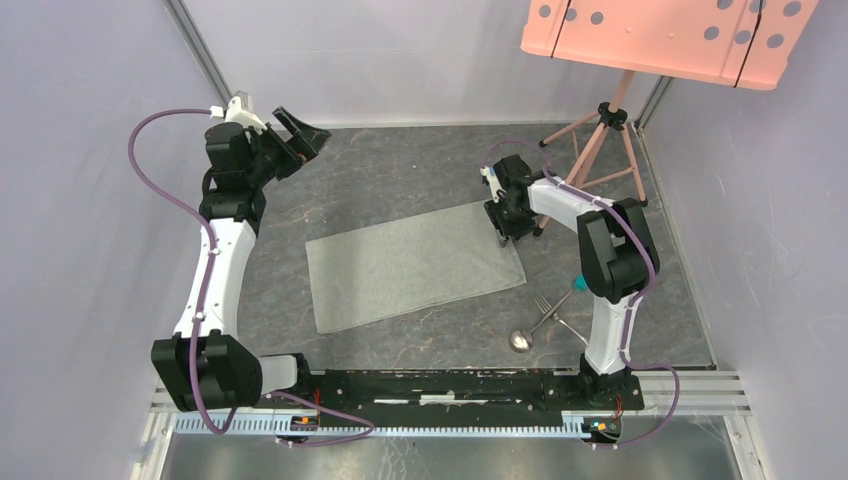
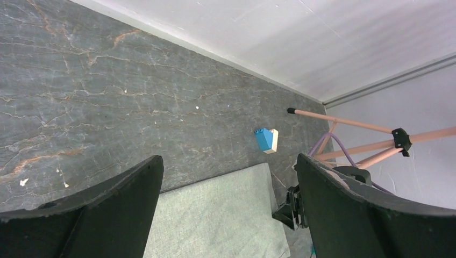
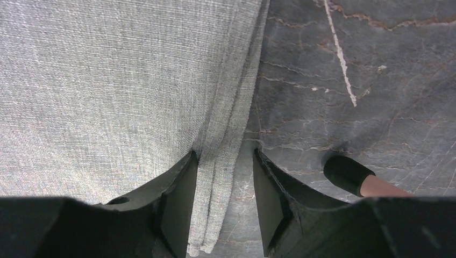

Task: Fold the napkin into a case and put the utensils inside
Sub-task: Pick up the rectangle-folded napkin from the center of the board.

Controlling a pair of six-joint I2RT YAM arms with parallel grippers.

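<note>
Right jaws straddle edge of the napkin (image 3: 107, 97)

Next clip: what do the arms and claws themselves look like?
The left arm and right arm match: white links between bulky black joints, a thin purple cable looping along each. The left claw and right claw are matte black, with two broad tapering fingers. No markings or sleeves show.
</note>
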